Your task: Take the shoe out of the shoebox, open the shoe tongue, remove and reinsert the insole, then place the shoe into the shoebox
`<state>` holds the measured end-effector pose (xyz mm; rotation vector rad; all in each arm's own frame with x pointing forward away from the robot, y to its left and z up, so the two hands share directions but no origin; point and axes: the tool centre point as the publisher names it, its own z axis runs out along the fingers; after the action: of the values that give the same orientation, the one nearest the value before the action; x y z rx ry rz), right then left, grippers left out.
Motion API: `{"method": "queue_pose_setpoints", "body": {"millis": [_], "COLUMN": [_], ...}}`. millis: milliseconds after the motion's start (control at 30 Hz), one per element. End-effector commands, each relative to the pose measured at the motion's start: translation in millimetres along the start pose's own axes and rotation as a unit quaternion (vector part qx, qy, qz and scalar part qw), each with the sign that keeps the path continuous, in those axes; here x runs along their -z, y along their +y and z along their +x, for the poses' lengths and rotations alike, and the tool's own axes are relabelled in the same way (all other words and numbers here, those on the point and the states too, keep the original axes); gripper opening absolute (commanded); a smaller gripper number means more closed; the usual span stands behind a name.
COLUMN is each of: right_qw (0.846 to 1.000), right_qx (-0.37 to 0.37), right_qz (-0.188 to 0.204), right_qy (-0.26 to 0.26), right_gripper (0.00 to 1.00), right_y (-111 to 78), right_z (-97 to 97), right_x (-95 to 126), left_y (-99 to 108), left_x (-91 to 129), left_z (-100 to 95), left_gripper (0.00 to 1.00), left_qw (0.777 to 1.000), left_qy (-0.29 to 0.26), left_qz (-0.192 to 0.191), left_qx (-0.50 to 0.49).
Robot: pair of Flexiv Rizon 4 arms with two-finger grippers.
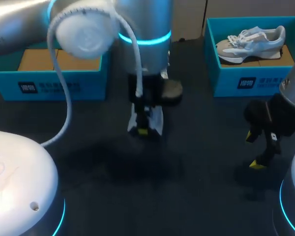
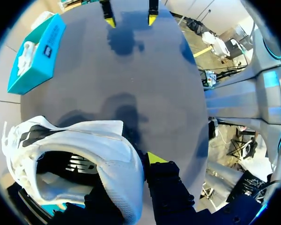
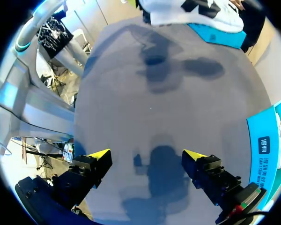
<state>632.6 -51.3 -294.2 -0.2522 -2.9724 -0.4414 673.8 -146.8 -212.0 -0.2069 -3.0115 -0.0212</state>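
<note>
The left claw point(image 1: 143, 131) hangs above the middle of the dark table point(image 1: 113, 187), clamped on a white shoe point(image 1: 157, 119) that is clear of the surface. Open table lies all around it, toward the near edge and to either side. The right claw point(image 1: 253, 151), fingers spread wide and holding nothing, stands well apart near the table's right edge, just in front of the right shoebox point(image 1: 246, 81), where a second shoe point(image 1: 253, 43) sits upright. The left shoebox point(image 1: 59, 86) sits at the far left, partly hidden behind the left arm.

The head view hides most of the grip behind the arm. The left wrist view shows it: the shoe's heel wall runs between the fingers, one yellow fingertip point(image 2: 154, 157) outside it, the mouth of the shoe open beside it. The right wrist view shows bare table between its own spread fingers and the held shoe far ahead.
</note>
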Motion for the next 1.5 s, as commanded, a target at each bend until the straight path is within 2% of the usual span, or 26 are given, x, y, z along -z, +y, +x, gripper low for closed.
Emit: {"method": "queue_pose_setpoints", "body": {"millis": [33,233,633,1033,1500], "right_qw": [1.000,1.000,1.000,1.000,1.000], "right_qx": [0.000,0.000,0.000,0.000,0.000], "right_qz": [0.000,0.000,0.000,0.000,0.000], "right_qy": [0.000,0.000,0.000,0.000,0.000], "right_gripper": [1.00,1.00,1.00,1.00,1.00], "right_y": [-0.3,-0.3,-0.3,-0.3,-0.3], "right_z": [0.1,0.1,0.1,0.1,0.1], "right_x": [-1,-1,-1,-1,-1], "left_y": [21,47,113,159,159], "left_x": [51,67,87,102,102], "left_z": [-0.8,-12.1,-36.7,-95.5,-95.5], "left_gripper": [0.00,0.00,0.00,0.00,0.00], "left_qw": [1.000,1.000,0.999,0.999,0.999], "left_qy": [-0.018,-0.015,0.005,0.034,0.034], "left_qz": [0.003,0.001,0.018,0.011,0.011], "left_qx": [0.014,0.026,0.032,0.008,0.008]}}
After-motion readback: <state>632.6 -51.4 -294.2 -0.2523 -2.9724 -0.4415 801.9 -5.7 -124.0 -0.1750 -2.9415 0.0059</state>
